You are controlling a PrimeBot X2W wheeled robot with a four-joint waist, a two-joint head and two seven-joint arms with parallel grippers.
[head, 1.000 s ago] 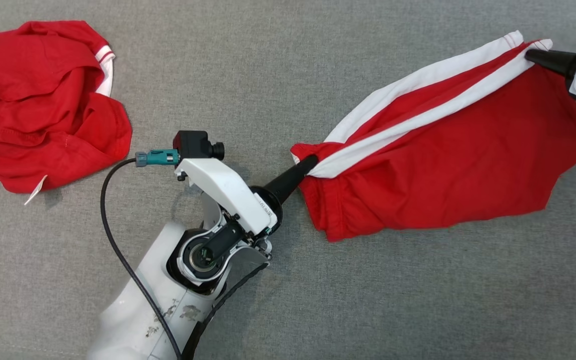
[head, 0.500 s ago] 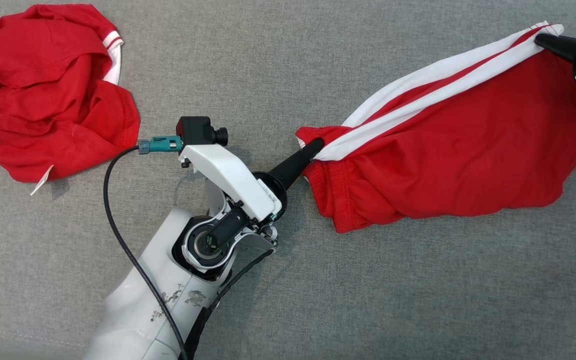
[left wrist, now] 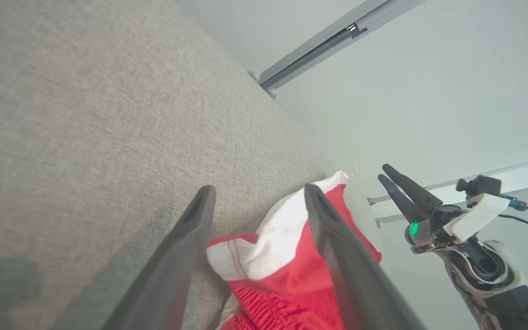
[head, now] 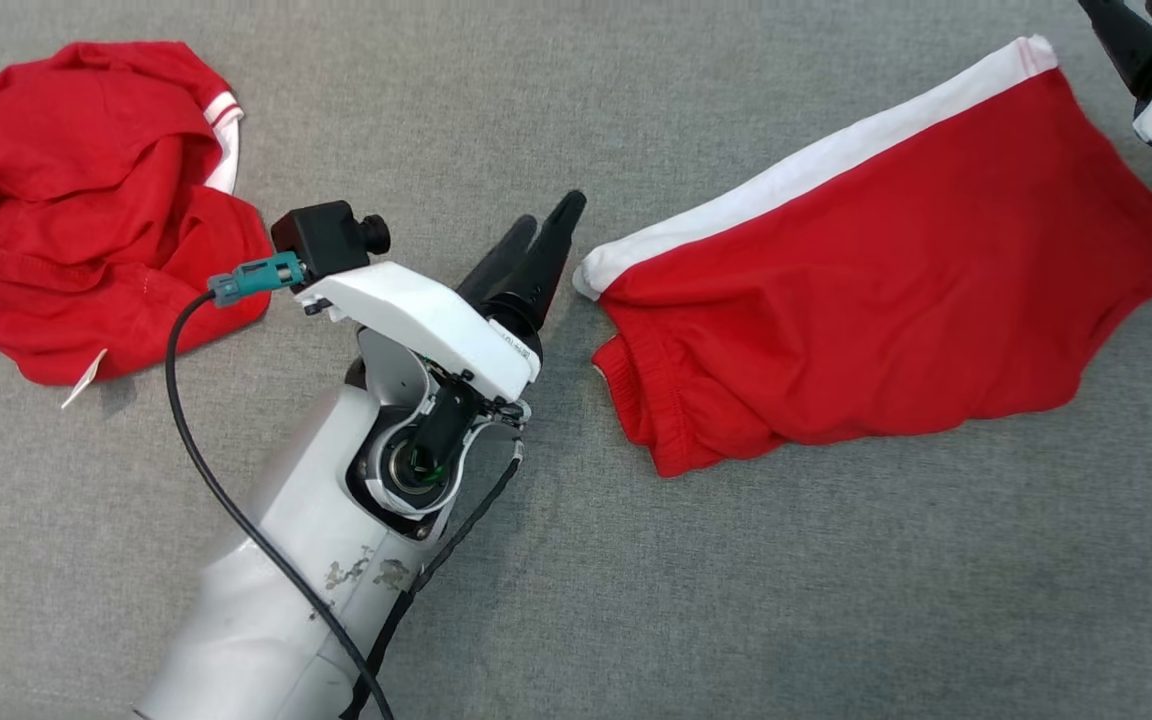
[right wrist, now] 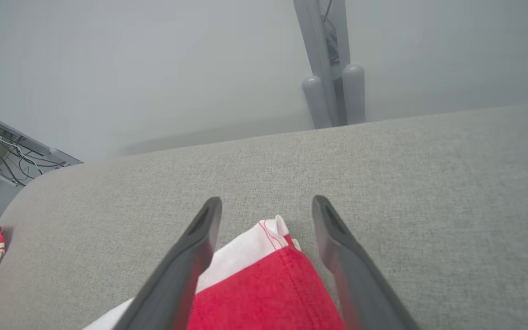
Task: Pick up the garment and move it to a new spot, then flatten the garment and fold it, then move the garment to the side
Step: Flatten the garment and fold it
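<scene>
The shorts (head: 886, 310) lie loose on the grey fabric (head: 696, 600), the left gripper (head: 551, 212) just beside one white-edged corner, the right gripper (right wrist: 266, 201) by the other, both spread wide, empty.

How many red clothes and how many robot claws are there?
Red clothes: 2, the shorts with a white stripe and the crumpled garment.
Robot claws: 2, the left claw and the right claw, both open.
Total: 4.
</scene>
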